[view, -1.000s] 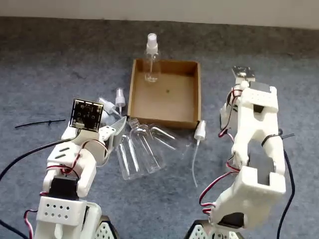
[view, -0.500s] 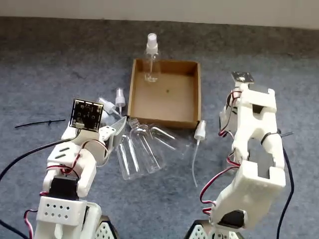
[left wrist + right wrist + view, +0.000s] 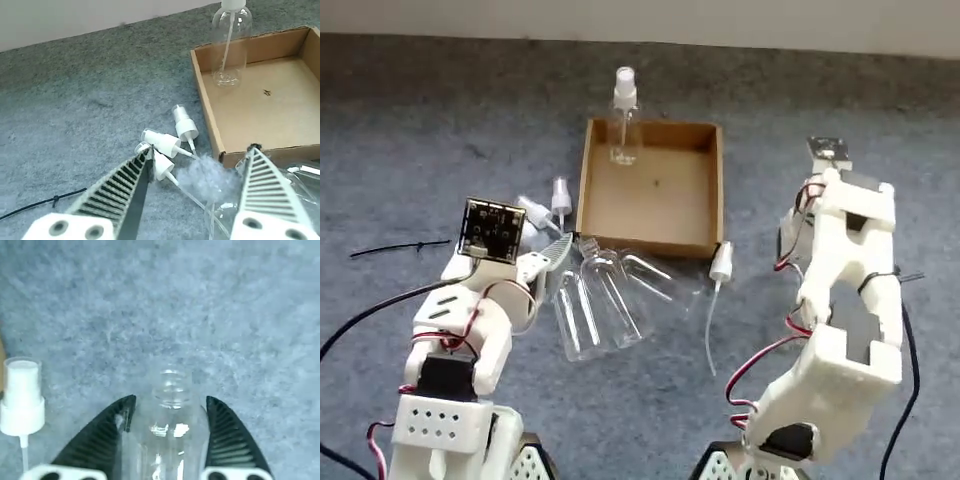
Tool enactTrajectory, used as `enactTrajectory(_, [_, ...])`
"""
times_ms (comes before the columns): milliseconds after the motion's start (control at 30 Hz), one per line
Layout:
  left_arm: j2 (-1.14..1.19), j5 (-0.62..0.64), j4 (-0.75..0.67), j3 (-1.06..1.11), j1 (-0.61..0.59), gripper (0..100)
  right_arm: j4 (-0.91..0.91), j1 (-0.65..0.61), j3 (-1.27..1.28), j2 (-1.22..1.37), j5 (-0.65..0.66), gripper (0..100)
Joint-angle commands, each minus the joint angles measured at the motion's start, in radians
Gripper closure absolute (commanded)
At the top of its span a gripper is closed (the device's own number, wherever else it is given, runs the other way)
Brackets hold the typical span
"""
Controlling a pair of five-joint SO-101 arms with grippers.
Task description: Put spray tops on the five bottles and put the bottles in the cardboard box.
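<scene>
By my count one of the five is done: a capped bottle (image 3: 623, 120) stands upright in the far left corner of the cardboard box (image 3: 700, 215). Three bare bottles (image 3: 605, 305) lie on the bench (image 3: 440, 130), right against the box's near wall. The fifth, an uncapped bottle (image 3: 172, 387), sits in my right end effector (image 3: 170, 405), with the jaws pinching it just below the open neck. A loose spray top (image 3: 21, 395) lies near it on the bench, between that arm and the box's near right corner. Three more spray tops (image 3: 165, 142) are heaped just left of the box. My left end effector (image 3: 200, 152) hangs over that heap with its jaws spread wide, holding nothing. I judge that four cappings and four placements into the box remain.
</scene>
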Motion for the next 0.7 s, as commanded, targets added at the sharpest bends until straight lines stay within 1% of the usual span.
enactTrajectory(0, [-0.001,-0.006,0.0,-0.124,-0.088,73,0.087,0.025,-0.136,-0.162,0.015,89.6])
enactTrajectory(133, [0.001,-0.005,0.129,-0.239,-0.171,73,0.122,0.008,-0.196,-0.318,0.015,89.7])
enactTrajectory(233, [0.01,-0.005,0.216,-0.3,-0.219,73,0.119,-0.028,-0.177,-0.441,0.014,89.7])
enactTrajectory(300, [0.067,-0.005,0.276,-0.355,-0.246,73,0.114,-0.064,-0.131,-0.527,0.009,89.7])
enactTrajectory(400, [0.248,-0.005,0.37,-0.476,-0.278,73,0.077,-0.12,-0.03,-0.68,0.009,89.7])
enactTrajectory(500, [0.473,-0.008,0.488,-0.627,-0.288,73,-0.05,-0.133,0.159,-0.862,0.008,89.7])
enactTrajectory(600, [0.661,-0.043,0.588,-0.76,-0.28,73,-0.266,-0.131,0.438,-1.056,0.008,89.7])
enactTrajectory(667, [0.728,-0.069,0.634,-0.825,-0.265,73,-0.412,-0.131,0.633,-1.175,0.008,89.7])
